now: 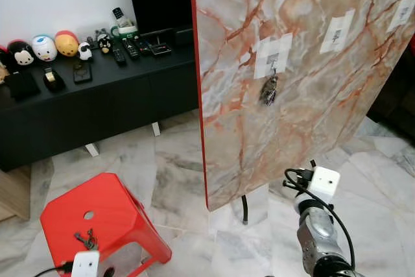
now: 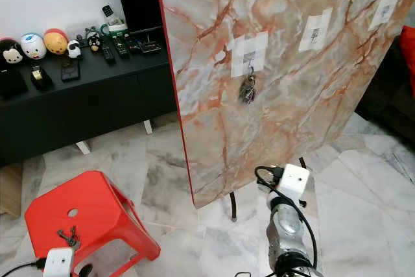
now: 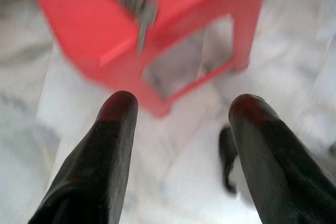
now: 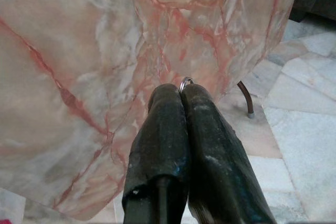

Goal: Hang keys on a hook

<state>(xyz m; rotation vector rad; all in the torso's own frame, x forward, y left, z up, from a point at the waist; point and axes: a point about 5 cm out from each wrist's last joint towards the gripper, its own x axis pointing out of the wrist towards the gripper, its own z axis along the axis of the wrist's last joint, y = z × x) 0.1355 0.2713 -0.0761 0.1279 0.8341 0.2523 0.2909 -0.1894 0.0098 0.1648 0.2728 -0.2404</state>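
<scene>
A tall pink marble board (image 1: 305, 128) stands on the floor and carries three small hooks on white patches. A bunch of keys (image 1: 268, 90) hangs from the leftmost hook (image 1: 272, 58). The middle hook (image 1: 336, 34) and the right hook (image 1: 403, 13) are bare. My right gripper (image 4: 181, 90) is shut low in front of the board, with a small metal key ring (image 4: 186, 81) showing at its tips. Another bunch of keys (image 1: 84, 238) lies on a red stool (image 1: 110, 212). My left gripper (image 3: 181, 103) hangs open close to the stool, nothing between its fingers.
A long black cabinet (image 1: 97, 108) along the white wall holds toy figures and several remote controls. A thin dark leg (image 1: 244, 209) props the board on the marble floor. Open floor lies between the stool and the board.
</scene>
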